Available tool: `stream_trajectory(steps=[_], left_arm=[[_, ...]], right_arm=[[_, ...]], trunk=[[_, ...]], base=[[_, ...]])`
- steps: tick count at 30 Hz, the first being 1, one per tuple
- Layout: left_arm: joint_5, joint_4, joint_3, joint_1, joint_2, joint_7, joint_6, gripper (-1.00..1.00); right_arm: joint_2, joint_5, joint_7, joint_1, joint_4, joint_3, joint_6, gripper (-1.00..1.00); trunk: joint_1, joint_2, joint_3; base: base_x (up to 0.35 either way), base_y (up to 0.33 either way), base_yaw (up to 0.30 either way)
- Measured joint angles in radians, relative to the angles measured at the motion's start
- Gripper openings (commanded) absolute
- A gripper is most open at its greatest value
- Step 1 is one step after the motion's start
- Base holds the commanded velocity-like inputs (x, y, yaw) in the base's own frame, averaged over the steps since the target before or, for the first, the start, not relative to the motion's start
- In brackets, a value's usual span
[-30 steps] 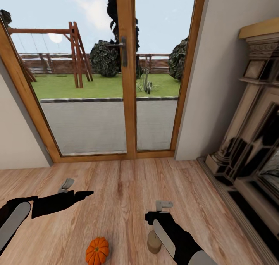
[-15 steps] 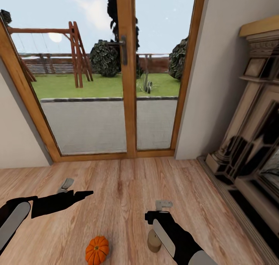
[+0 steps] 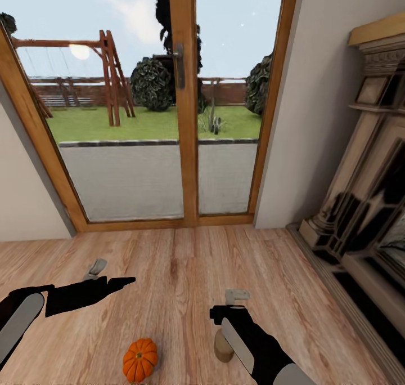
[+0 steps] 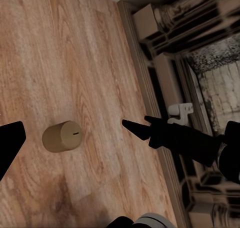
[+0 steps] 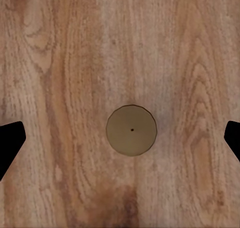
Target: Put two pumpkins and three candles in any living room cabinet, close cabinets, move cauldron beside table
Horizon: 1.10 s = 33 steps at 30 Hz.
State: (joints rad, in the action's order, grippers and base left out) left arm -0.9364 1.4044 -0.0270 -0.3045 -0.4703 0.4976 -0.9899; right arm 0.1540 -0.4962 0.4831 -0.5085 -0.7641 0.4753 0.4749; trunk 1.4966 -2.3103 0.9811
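A ribbed orange pumpkin point(image 3: 140, 359) sits on the wooden floor near the bottom of the head view. To its right stands a squat taupe candle point(image 3: 223, 347), upright and partly hidden behind my right arm. My right gripper point(image 3: 222, 316) hangs directly over this candle point(image 5: 131, 130), open, its fingers wide to either side and clear of it. My left gripper point(image 3: 121, 283) is held out above the floor to the left of the pumpkin, open and empty. Its wrist view looks across at the candle point(image 4: 61, 136) and the right gripper point(image 4: 132, 127) a short way above it.
A wood-framed glass double door point(image 3: 185, 148) onto a garden fills the wall ahead. A stone-coloured fireplace surround point(image 3: 360, 205) runs along the right side, its base reaching onto the floor. Open wooden floor point(image 3: 180, 261) lies between the door and my arms.
The whole head view has shifted slightly, so the camera moved. The pumpkin and the candle keep their places relative to one another.
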Motion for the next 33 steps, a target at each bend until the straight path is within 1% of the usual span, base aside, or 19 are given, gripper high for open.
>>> stream_trajectory(steps=[9, 18, 23, 27, 31, 33], left_arm=[[-0.001, 0.0, 0.0, 0.0, 0.001, 0.0, 0.0, 1.0], [-0.003, 0.009, -0.001, 0.0, 0.001, 0.001, -0.001, 1.0], [-0.003, 0.011, -0.002, 0.0, 0.001, 0.001, -0.001, 1.0], [-0.003, 0.012, -0.002, 0.0, 0.001, 0.001, -0.001, 1.0], [-0.003, 0.012, -0.002, 0.0, 0.002, 0.002, -0.002, 1.0], [-0.003, 0.012, -0.002, 0.0, 0.002, 0.015, -0.001, 1.0]], right_arm=[[0.0, -0.001, 0.001, 0.0, 0.009, 0.0, -0.029, 1.0], [0.005, -0.01, 0.0, -0.001, 0.022, 0.001, -0.017, 1.0], [0.017, -0.011, -0.003, -0.008, 0.057, 0.0, -0.002, 1.0], [0.02, -0.011, -0.023, -0.018, 0.081, 0.0, 0.004, 1.0], [0.02, -0.011, -0.031, -0.02, 0.085, 0.0, 0.004, 1.0], [0.02, -0.011, -0.032, -0.02, 0.086, 0.0, 0.005, 1.0]], trunk=[[0.035, -0.063, 0.028], [0.069, -0.126, 0.056], [0.088, -0.161, 0.072], [0.104, -0.189, 0.085], [0.105, -0.19, 0.1], [0.106, -0.191, 0.108]], base=[[0.0, 0.0, 0.0], [0.0, 0.0, 0.0], [0.0, 0.0, 0.0], [0.0, 0.0, 0.0], [0.0, 0.0, 0.0], [0.0, 0.0, 0.0]])
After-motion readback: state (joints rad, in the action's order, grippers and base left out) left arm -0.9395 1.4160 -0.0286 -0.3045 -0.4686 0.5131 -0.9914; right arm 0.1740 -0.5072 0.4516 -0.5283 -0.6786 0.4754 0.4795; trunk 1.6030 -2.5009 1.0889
